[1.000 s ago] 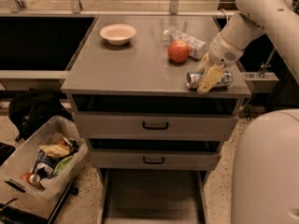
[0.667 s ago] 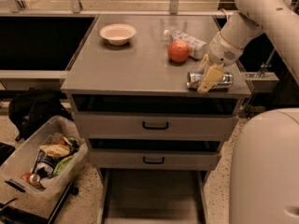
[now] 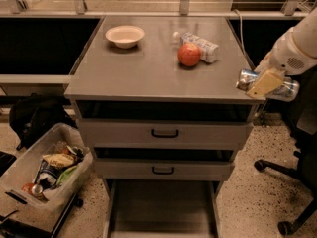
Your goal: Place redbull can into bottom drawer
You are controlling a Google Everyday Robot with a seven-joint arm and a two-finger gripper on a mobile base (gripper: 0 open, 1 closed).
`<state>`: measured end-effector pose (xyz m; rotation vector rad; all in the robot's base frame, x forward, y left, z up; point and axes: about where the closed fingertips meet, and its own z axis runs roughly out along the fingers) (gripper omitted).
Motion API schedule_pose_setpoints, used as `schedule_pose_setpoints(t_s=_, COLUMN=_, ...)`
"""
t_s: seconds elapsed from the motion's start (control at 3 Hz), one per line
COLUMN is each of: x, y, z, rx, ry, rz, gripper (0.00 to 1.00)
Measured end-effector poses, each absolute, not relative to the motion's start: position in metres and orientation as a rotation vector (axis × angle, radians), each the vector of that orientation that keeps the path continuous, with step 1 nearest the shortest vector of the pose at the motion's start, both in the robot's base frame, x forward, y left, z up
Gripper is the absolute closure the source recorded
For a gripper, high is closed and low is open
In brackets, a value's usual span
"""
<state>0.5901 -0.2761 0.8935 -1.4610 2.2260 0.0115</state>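
The redbull can [image 3: 285, 89] is a shiny silver-and-blue can held lying sideways at the right edge of the grey cabinet top [image 3: 148, 63]. My gripper [image 3: 265, 83] is shut on it; one cream finger pad [image 3: 264, 84] covers its middle, and the can's ends stick out on both sides. The can hangs partly past the cabinet's right front corner. The bottom drawer [image 3: 161, 202] is pulled open below the two upper drawers, and its flat grey floor is bare.
A white bowl [image 3: 125, 35], a red apple [image 3: 189, 54] and a clear plastic bottle [image 3: 198, 44] sit on the cabinet top. A bin of snack packets [image 3: 44, 175] stands on the floor at the left. An office chair base [image 3: 287, 182] is at the right.
The view of the cabinet is unchanged. My gripper has carried the can rightward, from over the cabinet top to its right front corner.
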Motion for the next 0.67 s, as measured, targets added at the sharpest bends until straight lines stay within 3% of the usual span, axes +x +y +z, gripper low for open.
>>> schedule_pose_setpoints(t_s=0.33, x=0.534, y=-0.258, z=0.948, rx=-1.27, ry=2.15, rz=-0.072, gripper=1.0)
schedule_pose_setpoints(t_s=0.67, x=0.466, y=-0.195, z=0.99, rx=-1.245, ry=2.015, rz=-0.094, gripper=1.0)
